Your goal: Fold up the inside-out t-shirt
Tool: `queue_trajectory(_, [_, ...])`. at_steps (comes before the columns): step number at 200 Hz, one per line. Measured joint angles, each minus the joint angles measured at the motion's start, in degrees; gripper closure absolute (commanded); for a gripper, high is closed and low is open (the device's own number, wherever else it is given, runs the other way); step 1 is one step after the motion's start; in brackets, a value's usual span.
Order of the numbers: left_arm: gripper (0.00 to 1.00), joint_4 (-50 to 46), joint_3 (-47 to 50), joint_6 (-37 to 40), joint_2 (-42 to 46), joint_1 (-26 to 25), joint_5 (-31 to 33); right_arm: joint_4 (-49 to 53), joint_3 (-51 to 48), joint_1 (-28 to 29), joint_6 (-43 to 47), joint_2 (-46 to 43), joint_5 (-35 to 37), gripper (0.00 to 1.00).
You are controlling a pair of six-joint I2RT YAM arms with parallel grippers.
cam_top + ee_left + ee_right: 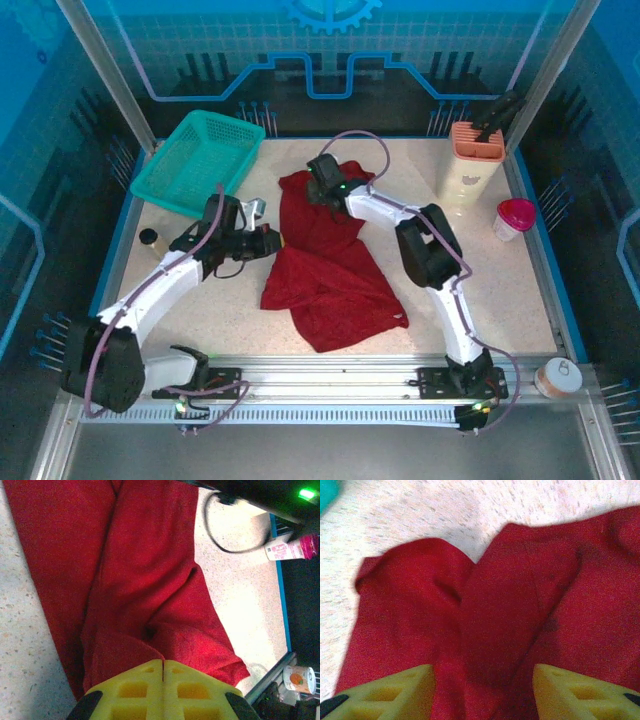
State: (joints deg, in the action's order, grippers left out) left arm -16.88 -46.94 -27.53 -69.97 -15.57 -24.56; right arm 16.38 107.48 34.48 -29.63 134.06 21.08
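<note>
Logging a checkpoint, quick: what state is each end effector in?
Left end effector: closed at the edge of the shirt; a pinch cannot be told.
Right end effector: open over the shirt.

The speckled white table [500, 290] bears a crumpled dark red t-shirt [330, 280] at its middle. A teal basket [200, 155] sits far left. A cream container [472, 170] and a pink-lidded cup [513, 218] stand far right.

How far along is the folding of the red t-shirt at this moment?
Nothing looks folded yet: the t-shirt lies rumpled on the table. In hand: the right claw is open over its far end, the left claw shut at its left edge. Smoothing and every fold remain.
</note>
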Motion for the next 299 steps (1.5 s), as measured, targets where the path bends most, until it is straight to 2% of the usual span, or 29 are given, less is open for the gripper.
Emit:
queue_trajectory(26, [1.0, -3.7, 0.0, 0.5, 2.0, -0.2, 0.3, 6.2, 5.2, -0.6, -3.5, 5.6, 1.0, 1.0])
queue_trajectory(76, [1.0, -9.9, 0.1, 2.2, 6.9, -0.1, 6.2, 7.9, 5.4, -1.2, -4.4, 4.8, 0.4, 1.0])
queue_trajectory(102, [1.0, -10.3, -0.8, 7.1, 10.7, -0.1, 8.9, 5.6, 0.1, -2.5, -3.0, -2.6, -5.3, 1.0])
queue_trajectory(122, [1.0, -9.2, -4.8, 12.4, 12.7, 0.0, 12.5, 2.2, -0.4, -5.6, -1.6, -9.8, -11.0, 1.0])
queue_trajectory(142, [1.0, -7.5, -15.0, 18.8, 10.9, 1.1, 14.4, 0.1, 4.3, -9.4, 0.4, -15.9, -14.7, 1.0])
queue_trajectory(176, [1.0, -7.3, -43.7, 31.5, 1.7, 2.0, 13.3, -4.5, 10.9, -14.5, 2.6, -26.2, -18.4, 1.0])
queue_trajectory(189, [1.0, -7.2, -48.9, 36.0, 1.0, 2.0, 12.2, -5.6, 10.6, -15.2, 3.6, -31.6, -18.3, 1.0])
queue_trajectory(200, [1.0, -7.1, -49.4, 39.2, 2.2, 2.0, 11.3, -7.2, 7.1, -15.3, 4.0, -37.1, -18.1, 1.0])
queue_trajectory(223, [1.0, -5.4, -40.1, 44.3, 8.4, 1.7, 9.5, -12.5, -10.7, -14.5, 3.3, -51.8, -16.3, 1.0])
queue_trajectory(239, [1.0, -4.3, -27.6, 45.5, 14.1, 0.3, 8.8, -14.9, -26.6, -12.9, 2.4, -60.2, -13.5, 1.0])
queue_trajectory(255, [1.0, -2.0, -12.4, 42.6, 19.3, -2.9, 10.4, -16.4, -42.4, -10.0, 0.8, -64.9, -9.8, 1.0])
queue_trajectory(268, [1.0, 1.9, 1.6, 37.8, 22.6, -6.8, 12.9, -15.8, -55.1, -7.3, -2.2, -65.7, -7.0, 0.9])
queue_trajectory(282, [1.0, 6.0, 15.3, 32.9, 25.3, -11.8, 15.9, -12.4, -68.0, -5.5, -6.3, -65.4, -5.9, 0.73])
queue_trajectory(299, [1.0, 8.4, 25.9, 28.5, 27.4, -17.1, 18.9, -5.6, -77.9, -5.6, -10.6, -65.5, -5.6, 0.59])
